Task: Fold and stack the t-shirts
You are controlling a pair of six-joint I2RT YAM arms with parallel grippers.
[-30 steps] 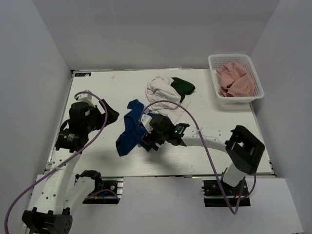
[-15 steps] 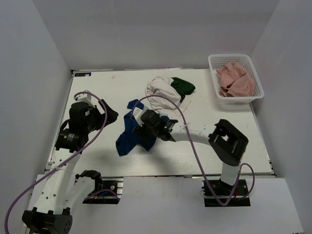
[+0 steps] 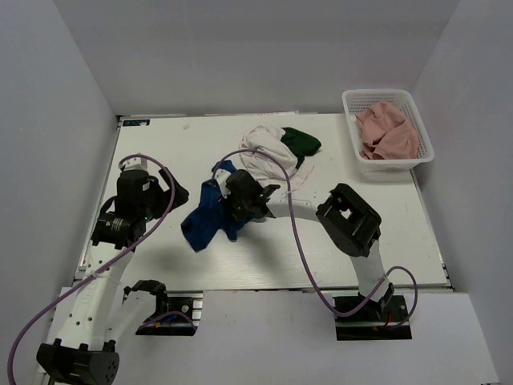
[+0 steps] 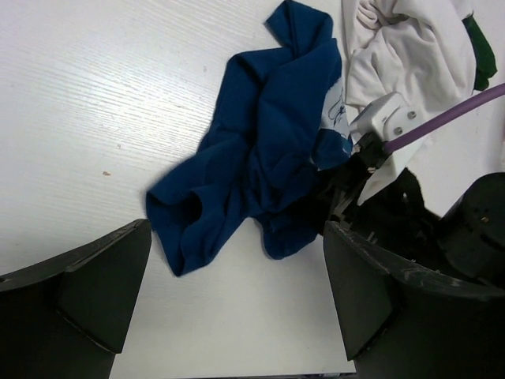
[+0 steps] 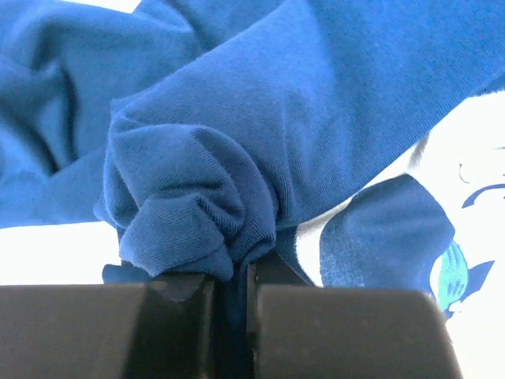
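R jaws tight on blue tee (image 4: 245,150)

Right pincer (image 5: 230,283) closed on blue shirt (image 3: 200,224), dragged left.

The blue cloth t-shirt (image 5: 316,118) is a matt, fine-ribbed knit, soft and creased. The cream cloth t-shirt with a dark green sleeve (image 4: 402,47) looks just as matt and rumpled, as does the dusty pink cloth t-shirt (image 3: 386,131) in the white plastic mesh basket (image 3: 377,91). The white table (image 4: 95,95) shows a fine wood-like grain with a faint sheen. The purple cable (image 4: 442,118) is smooth and slightly glossy. The left gripper (image 4: 237,234) has fingers (image 4: 87,292) of matt black plastic.
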